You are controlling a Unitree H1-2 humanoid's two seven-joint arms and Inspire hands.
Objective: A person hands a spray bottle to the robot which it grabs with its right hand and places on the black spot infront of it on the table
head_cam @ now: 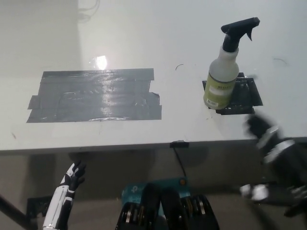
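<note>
While it stands upright on the small black square patch of the white counter, the translucent spray bottle with a black trigger head and green label is well apart from the black right robot hand, which moves blurred over the near counter edge, touching nothing; its opening cannot be told. A large grey tape patch lies further left. The white left robot hand hangs low, fingers apart.
</note>
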